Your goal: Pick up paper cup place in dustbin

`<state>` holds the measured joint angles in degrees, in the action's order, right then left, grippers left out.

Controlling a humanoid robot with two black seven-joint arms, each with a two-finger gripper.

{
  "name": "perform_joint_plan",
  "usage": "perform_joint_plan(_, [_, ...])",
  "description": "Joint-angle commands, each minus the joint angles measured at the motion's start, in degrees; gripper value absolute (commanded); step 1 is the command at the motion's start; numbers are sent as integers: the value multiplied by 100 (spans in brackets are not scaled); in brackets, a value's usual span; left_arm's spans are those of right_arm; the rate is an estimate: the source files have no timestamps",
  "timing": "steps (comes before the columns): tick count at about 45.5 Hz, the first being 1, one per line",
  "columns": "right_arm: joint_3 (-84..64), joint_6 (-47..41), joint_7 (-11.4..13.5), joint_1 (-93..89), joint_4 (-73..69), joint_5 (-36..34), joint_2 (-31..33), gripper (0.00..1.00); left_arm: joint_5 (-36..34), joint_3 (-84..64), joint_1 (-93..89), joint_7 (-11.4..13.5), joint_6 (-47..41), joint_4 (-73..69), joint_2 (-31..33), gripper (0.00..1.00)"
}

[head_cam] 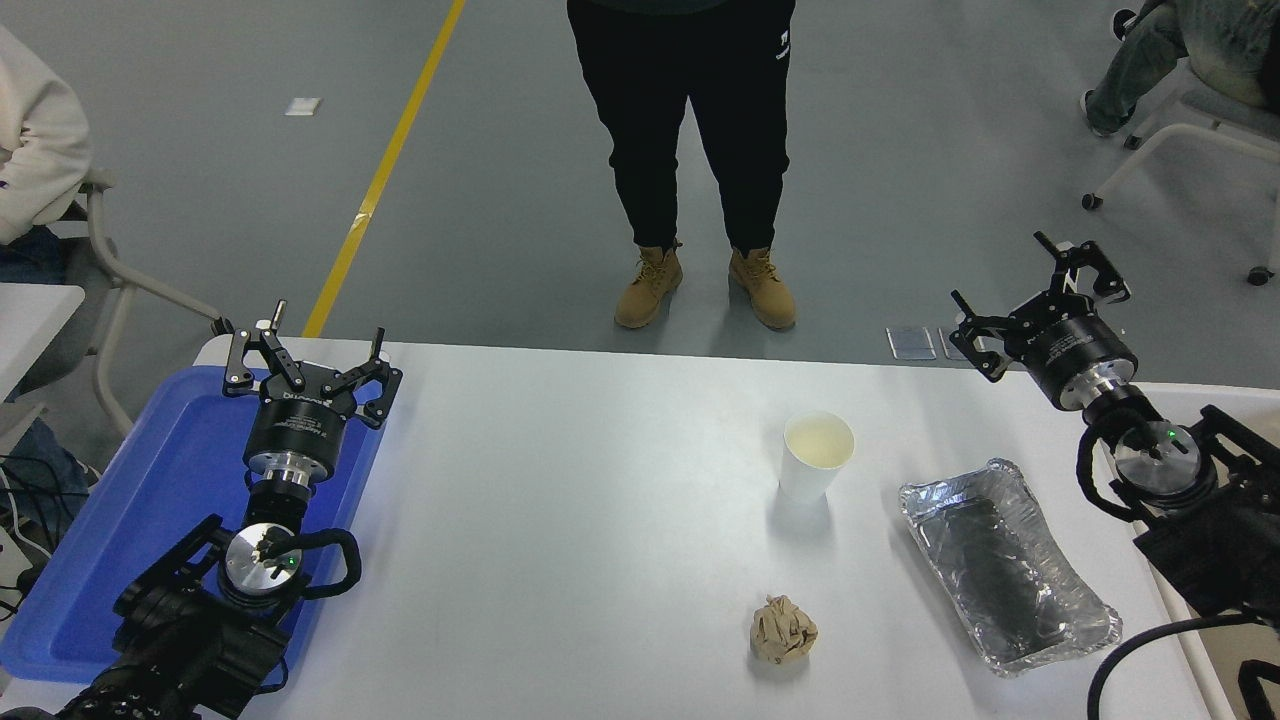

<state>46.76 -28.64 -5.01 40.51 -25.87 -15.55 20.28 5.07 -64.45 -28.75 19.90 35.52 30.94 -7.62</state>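
Note:
The white paper cup [817,455] stands upright on the white table [560,520], right of centre, its pale yellowish inside showing. The dustbin is out of view. My right gripper [1005,290] is open and empty, raised at the table's far right edge, well to the right of the cup and beyond it. My left gripper [325,335] is open and empty, parked over the far end of the blue tray at the left.
A blue flat tray [130,520] lies at the left under my left arm. A crinkled silver foil tray [1005,565] lies right of the cup. A crumpled brown paper ball [783,630] lies in front of the cup. A person [690,150] stands at the far side.

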Motion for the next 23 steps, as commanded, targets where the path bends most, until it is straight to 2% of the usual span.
perform_joint_plan(1, [0,-1,0,1,-5,0,-7,100,-32,2,1,-3,-1,0,7,100])
perform_joint_plan(23, [-9,-1,44,53,-58,35,2,100,-6,11,-8,-3,-1,0,-11,100])
